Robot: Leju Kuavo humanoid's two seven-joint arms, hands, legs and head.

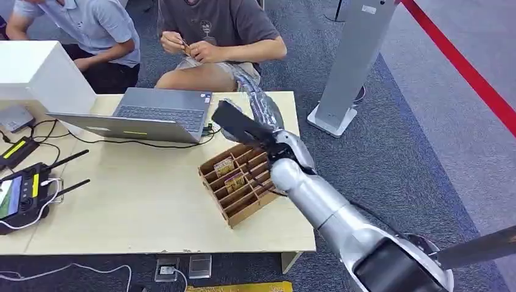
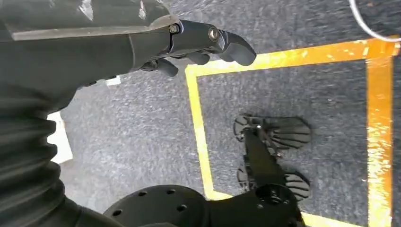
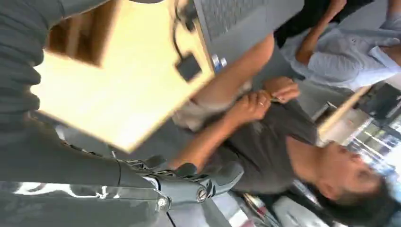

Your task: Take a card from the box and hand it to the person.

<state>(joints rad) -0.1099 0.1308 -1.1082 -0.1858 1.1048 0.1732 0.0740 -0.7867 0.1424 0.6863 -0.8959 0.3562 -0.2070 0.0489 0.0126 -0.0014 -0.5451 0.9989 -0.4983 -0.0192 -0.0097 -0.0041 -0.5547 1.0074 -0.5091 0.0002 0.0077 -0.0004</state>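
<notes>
A wooden box (image 1: pixel 245 205) with slotted compartments stands on the right part of the table (image 1: pixel 134 201); two cards (image 1: pixel 224 165) stick up in its slots. My right hand (image 1: pixel 240 126) hovers just beyond the box's far side, toward a seated person (image 1: pixel 213 24). In the right wrist view its fingers (image 3: pixel 198 185) are loosely extended with nothing between them, and a blurred corner of the box (image 3: pixel 80 33) shows. The person's hands (image 1: pixel 188 47) are together, fiddling with something small (image 3: pixel 265 97). My left hand (image 2: pixel 198 45) hangs over the floor, holding nothing.
An open laptop (image 1: pixel 161 112) lies on the table left of my right hand, and a remote controller (image 1: pixel 24 191) with cables is at the left edge. A second person (image 1: pixel 91 30) sits at the back left. A grey stand (image 1: pixel 350 67) rises right of the table.
</notes>
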